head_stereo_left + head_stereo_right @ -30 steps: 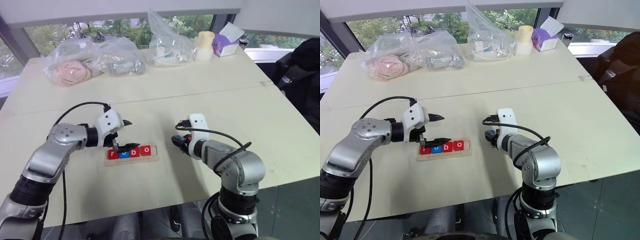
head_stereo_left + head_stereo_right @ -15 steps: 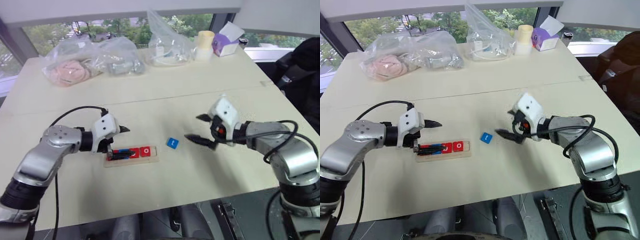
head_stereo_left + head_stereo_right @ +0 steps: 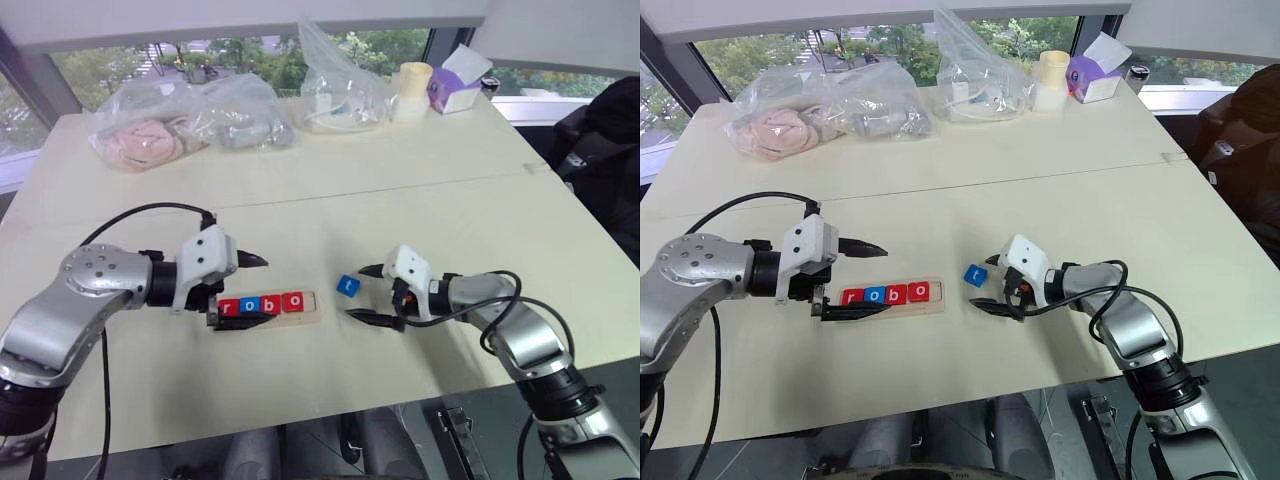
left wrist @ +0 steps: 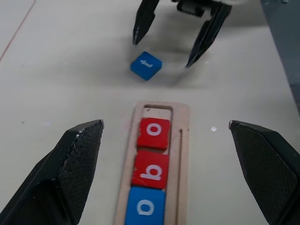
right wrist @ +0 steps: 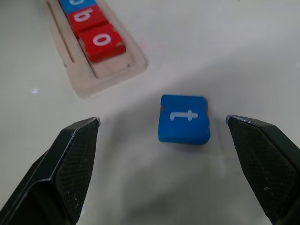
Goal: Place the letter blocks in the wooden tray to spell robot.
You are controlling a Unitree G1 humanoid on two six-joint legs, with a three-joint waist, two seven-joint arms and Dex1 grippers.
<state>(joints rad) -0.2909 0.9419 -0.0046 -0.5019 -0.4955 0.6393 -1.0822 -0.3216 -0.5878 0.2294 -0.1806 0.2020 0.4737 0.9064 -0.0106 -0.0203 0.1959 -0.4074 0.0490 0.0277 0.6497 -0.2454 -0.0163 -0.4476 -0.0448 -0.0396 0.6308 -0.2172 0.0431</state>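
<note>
The wooden tray (image 3: 310,305) lies on the table with letter blocks in its slot: a red r (image 3: 226,307), a blue o (image 3: 244,305), a red b (image 3: 268,303) and a red o (image 3: 292,300). Its right end (image 4: 158,111) is bare. A blue t block (image 3: 347,285) lies flat on the table just right of the tray. My right gripper (image 3: 356,292) is open low over the table, its fingertips either side of the t block (image 5: 183,118) without touching it. My left gripper (image 3: 257,291) is open at the tray's left end, holding nothing.
Clear plastic bags (image 3: 190,122) of items, a pale cup (image 3: 409,90) and a purple tissue box (image 3: 452,88) stand along the table's far edge. A dark chair (image 3: 600,150) is off the right side. The table's near edge (image 3: 300,415) runs close below the tray.
My right gripper, which had swung away to the right leaving the t block on the table, has come back down beside it, open. My left gripper drew back left off the tray.
</note>
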